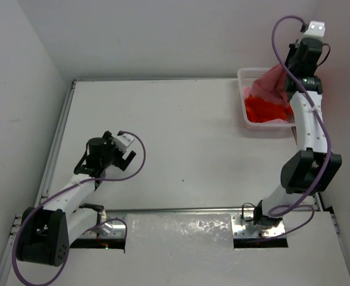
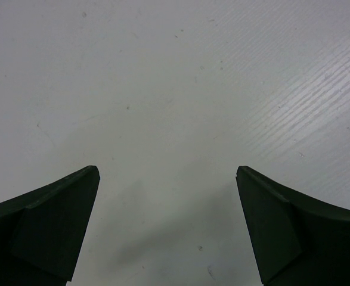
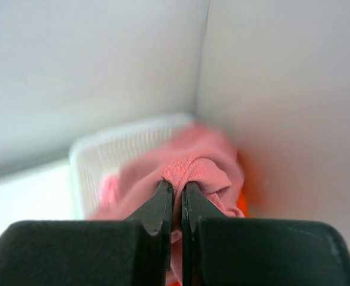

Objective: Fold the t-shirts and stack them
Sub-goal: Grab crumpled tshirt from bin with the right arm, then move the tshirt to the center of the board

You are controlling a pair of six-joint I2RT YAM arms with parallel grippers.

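My right gripper (image 3: 177,186) is shut on a fold of the rose-red t-shirt (image 3: 198,164) and holds it up above the white basket (image 3: 112,152). In the top view the rose-red t-shirt (image 1: 270,84) hangs from the right gripper (image 1: 289,80) over the basket (image 1: 244,77), its lower end still in it. The bright orange t-shirt (image 1: 267,110) lies in the basket under it. A bit of light pink cloth (image 3: 107,186) shows in the basket. My left gripper (image 2: 167,173) is open and empty over bare table; it also shows in the top view (image 1: 129,156).
The basket stands at the table's far right corner, close to the back and right walls. A raised rail (image 1: 157,79) runs along the table's far edge. The white table (image 1: 180,143) lies between the two arms.
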